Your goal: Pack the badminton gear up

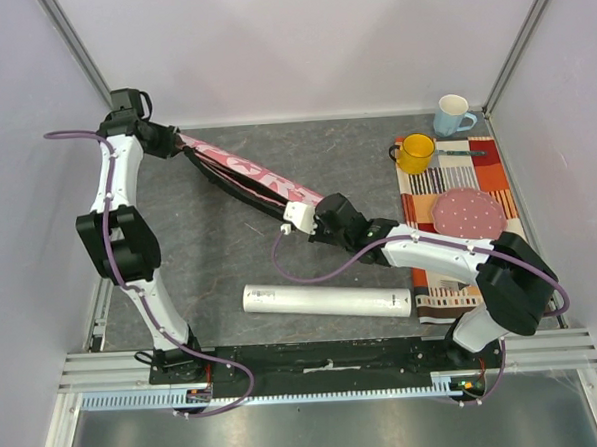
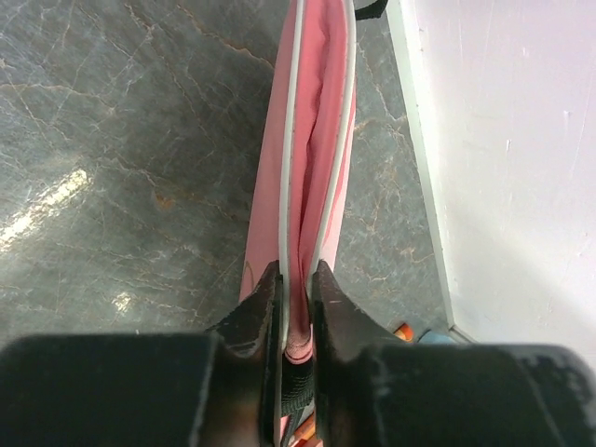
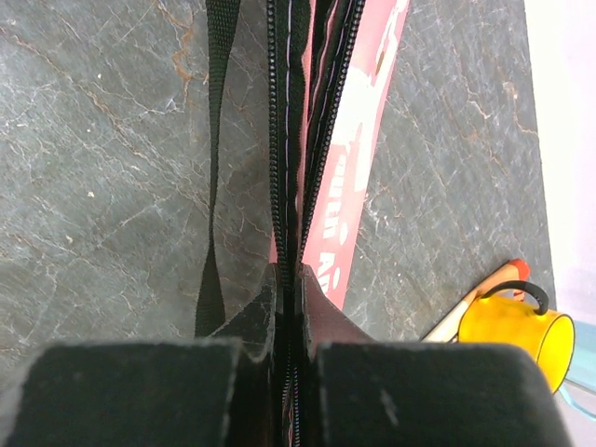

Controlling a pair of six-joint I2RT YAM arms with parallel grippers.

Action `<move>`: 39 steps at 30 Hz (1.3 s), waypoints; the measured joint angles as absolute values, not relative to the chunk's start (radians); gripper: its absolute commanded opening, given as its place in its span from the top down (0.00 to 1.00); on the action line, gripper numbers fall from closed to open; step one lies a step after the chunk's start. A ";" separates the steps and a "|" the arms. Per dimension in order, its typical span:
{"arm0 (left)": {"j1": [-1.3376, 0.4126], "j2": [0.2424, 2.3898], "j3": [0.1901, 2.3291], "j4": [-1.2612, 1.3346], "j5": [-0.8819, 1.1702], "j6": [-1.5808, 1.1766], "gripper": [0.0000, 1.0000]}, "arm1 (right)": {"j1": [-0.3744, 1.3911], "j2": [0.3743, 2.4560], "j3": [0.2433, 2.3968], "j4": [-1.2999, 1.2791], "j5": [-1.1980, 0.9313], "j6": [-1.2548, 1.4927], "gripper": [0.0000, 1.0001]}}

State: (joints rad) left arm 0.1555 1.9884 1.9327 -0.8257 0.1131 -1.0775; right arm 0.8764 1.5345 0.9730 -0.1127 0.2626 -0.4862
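My left pincer [image 1: 170,140], in the upper left of the overhead view, is pressed together on the far end of the bag [image 1: 244,171]. From its wrist camera the two fingers [image 2: 261,307] pinch the pink cloth and its white piping right at the bottom centre. My right pincer [image 1: 296,218], at the centre of the overhead view, is pinched shut partway down the bag, along the zip [image 3: 277,112]. Whether I have the slider itself or only the edge beside it, I cannot tell. The black strap [image 3: 216,140] hangs loose to the left of the zip.

The bag stretches on a slant between my two pincers, above the grey table [image 1: 230,257]. The white tube [image 1: 328,300] lies in the lower centre, well apart from the bag. I see no rackets or shuttlecocks; they may be inside.

I judge the step to be working the zip. To do it well, I should keep the left pinch firm as an anchor and hold the bag taut and straight. The right should pull along the line of the teeth, not across it, steering clear of the strap.
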 measured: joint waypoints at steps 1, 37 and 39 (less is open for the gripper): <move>0.155 1.980 1.922 -0.818 0.110 -1.076 0.98 | 0.874 1.534 0.973 -0.114 0.261 -0.482 0.71; 0.156 1.660 1.469 -0.669 0.167 -1.171 0.98 | 0.772 2.275 1.862 0.270 -0.411 1.011 0.58; 0.156 1.660 1.467 -0.666 0.167 -1.170 0.98 | 0.773 2.301 1.876 0.305 -0.407 1.049 0.59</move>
